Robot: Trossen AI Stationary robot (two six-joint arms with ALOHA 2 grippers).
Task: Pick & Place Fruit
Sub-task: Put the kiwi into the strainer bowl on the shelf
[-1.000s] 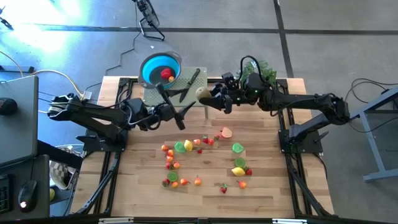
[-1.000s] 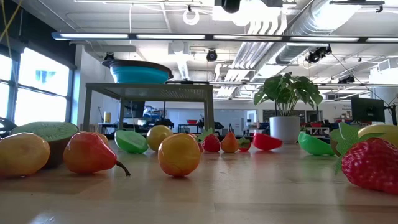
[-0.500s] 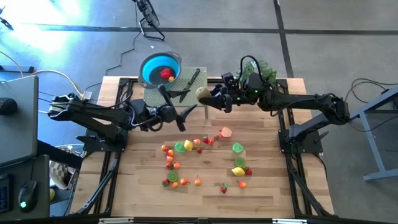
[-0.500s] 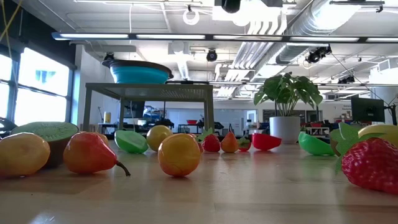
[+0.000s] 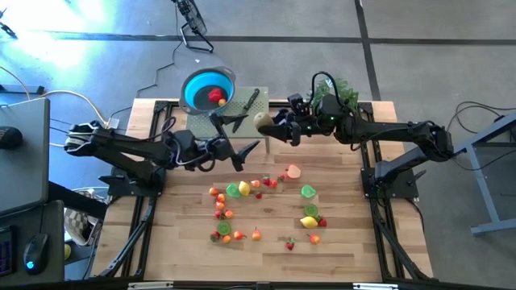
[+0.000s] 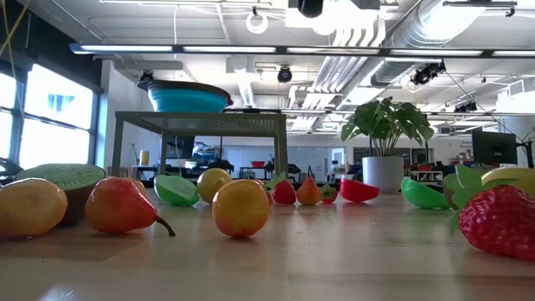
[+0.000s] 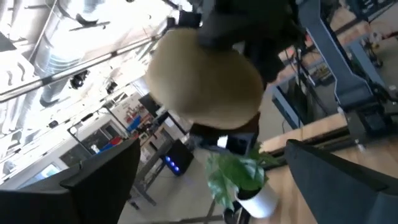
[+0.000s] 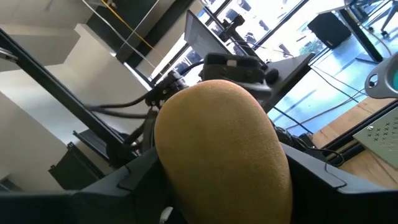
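Brown and rounded, a toy fruit (image 5: 262, 122) sits clamped in the right pincer (image 5: 269, 126), held in the air beside the small raised stand (image 5: 242, 113) at the back of the table (image 5: 347, 242). Facing it, the left pincer (image 5: 246, 151) hangs with fingers spread wide, holding nothing. Other fruit pieces (image 5: 242, 189) lie scattered mid-table. One red piece (image 5: 215, 96) rests in the blue bowl (image 5: 197, 84).
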